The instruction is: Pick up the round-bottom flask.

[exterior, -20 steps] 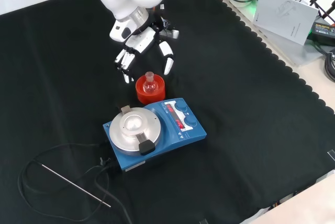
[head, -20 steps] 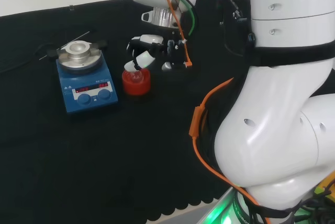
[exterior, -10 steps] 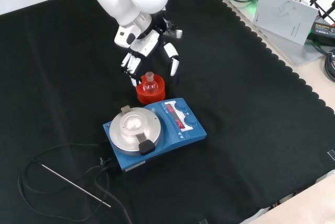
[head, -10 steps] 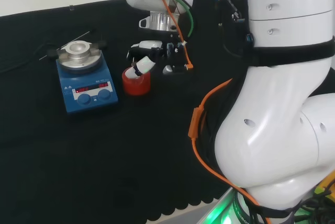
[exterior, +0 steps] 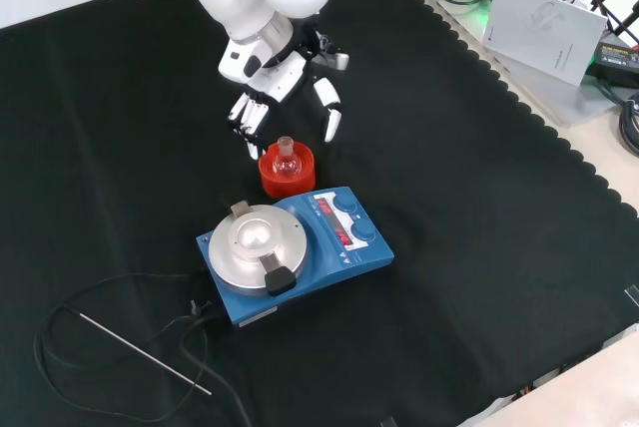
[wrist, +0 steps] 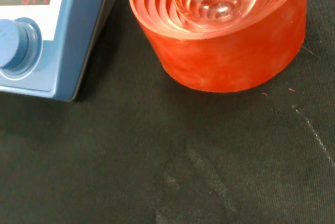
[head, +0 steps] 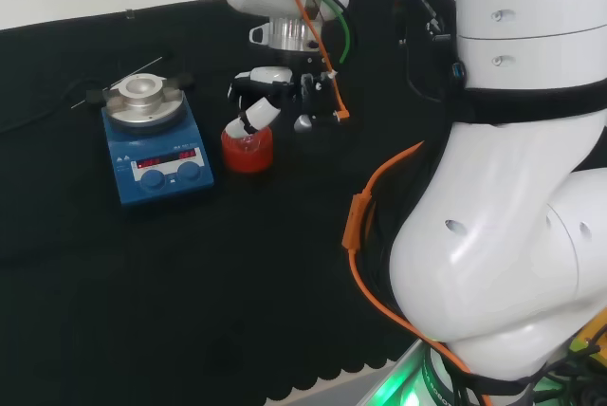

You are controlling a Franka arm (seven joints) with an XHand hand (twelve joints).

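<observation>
Robot hand poised over the flask, not yet gripping.

In the front view's upper middle, the black and white robot hand [exterior: 285,98] hangs with its fingers spread and nearly straight, holding nothing. The small clear glass round-bottom flask [exterior: 287,160] sits upright in the red ribbed ring stand [exterior: 287,179] on the black-cloth bench [exterior: 479,247], just below the fingertips in that frame and just above the blue hotplate stirrer [exterior: 295,252]. The flask's neck points straight up, so its long axis is vertical. The fingers and thumb look to straddle the line down to the neck; judging from this, the grasp needs a short descent toward the lower part of the frame.
</observation>
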